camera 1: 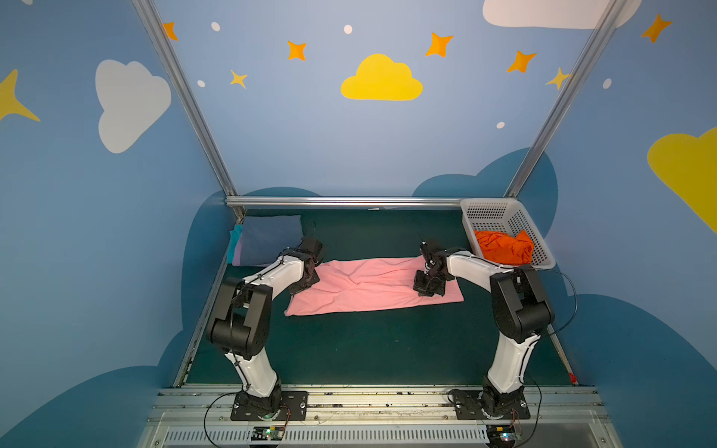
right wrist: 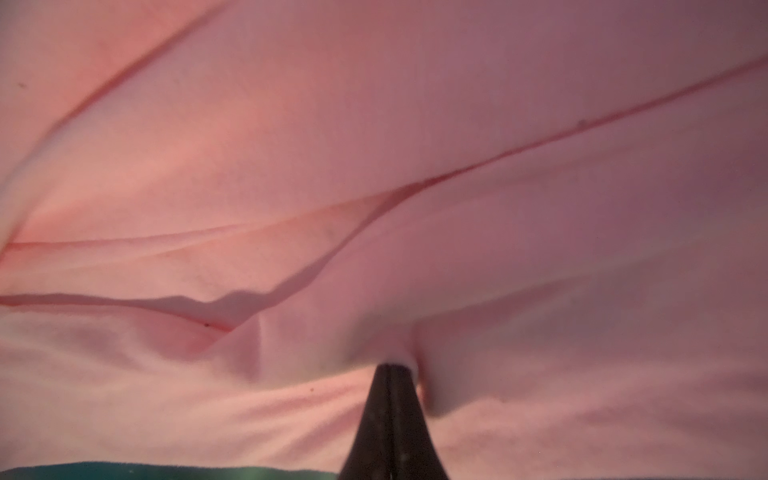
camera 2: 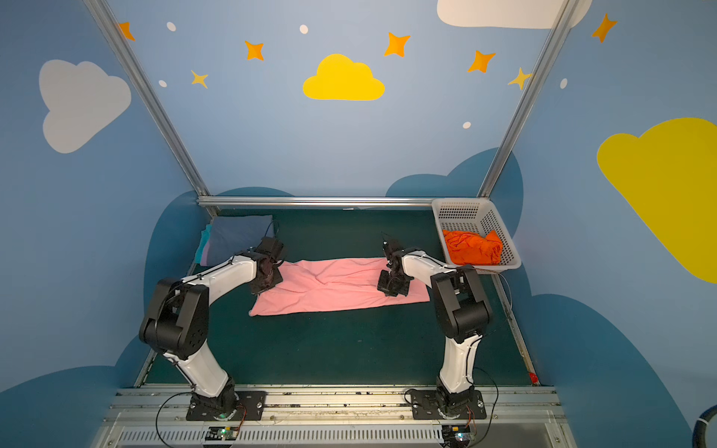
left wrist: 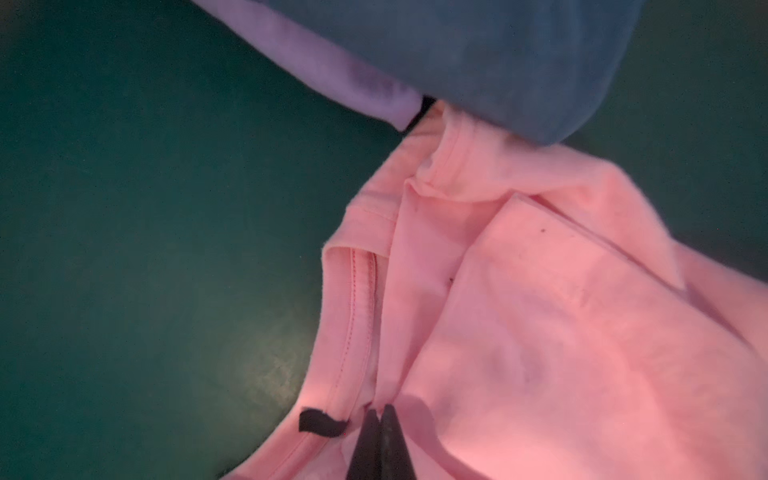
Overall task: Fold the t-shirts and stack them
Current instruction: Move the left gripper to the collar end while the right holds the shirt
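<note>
The pink t-shirt (camera 1: 368, 287) lies mid-table as a long band, its sides already turned in, with soft creases running across the middle. At its collar (left wrist: 361, 316) end, the left gripper (left wrist: 380, 409) has its fingers pressed together on a fold of cloth just beside the dark neck label (left wrist: 320, 423). At the hem end, the right gripper (right wrist: 390, 368) is likewise pinched shut on a puckered tuck of the cotton.

The step in hand looks like the crosswise fold. To do it well, I judge that both ends should rise together and level, so the thin, limp jersey neither sags in the middle nor drags. One end should then be laid squarely over the other, with the edges matched before letting go.

The matte dark green table (camera 1: 368, 349) may cling to the cloth. The folded stack (camera 1: 267, 238) touches the collar end, slate-blue on top with lavender and teal edges below. A crumpled orange t-shirt (camera 1: 502, 246) waits in the white perforated basket (camera 1: 489, 211).
</note>
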`<move>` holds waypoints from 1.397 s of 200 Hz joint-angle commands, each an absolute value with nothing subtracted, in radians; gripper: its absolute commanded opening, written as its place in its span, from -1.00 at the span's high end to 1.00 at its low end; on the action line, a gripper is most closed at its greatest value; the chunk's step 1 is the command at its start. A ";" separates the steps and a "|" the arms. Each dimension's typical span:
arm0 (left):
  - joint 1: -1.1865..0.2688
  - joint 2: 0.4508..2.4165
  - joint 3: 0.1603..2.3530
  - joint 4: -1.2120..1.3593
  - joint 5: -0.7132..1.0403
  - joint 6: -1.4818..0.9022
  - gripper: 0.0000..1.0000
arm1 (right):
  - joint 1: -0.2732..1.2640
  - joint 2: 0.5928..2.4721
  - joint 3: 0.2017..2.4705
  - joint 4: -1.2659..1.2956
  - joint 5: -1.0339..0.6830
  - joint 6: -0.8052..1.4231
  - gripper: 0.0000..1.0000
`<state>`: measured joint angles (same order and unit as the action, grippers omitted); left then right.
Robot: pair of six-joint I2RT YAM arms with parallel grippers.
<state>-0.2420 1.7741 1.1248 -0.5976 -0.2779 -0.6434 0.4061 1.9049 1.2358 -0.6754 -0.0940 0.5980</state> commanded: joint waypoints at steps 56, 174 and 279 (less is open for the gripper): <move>-0.230 1.851 1.166 -0.640 -0.456 -0.610 0.92 | 0.388 1.968 1.204 -0.759 -0.017 0.597 0.99; -0.241 1.216 0.745 -0.666 -0.315 -0.750 -0.06 | 0.388 1.980 1.244 -0.765 -0.029 0.578 0.99; -0.221 1.306 0.608 -0.398 -0.143 -0.717 0.26 | 0.387 1.988 1.255 -0.786 -0.029 0.583 1.00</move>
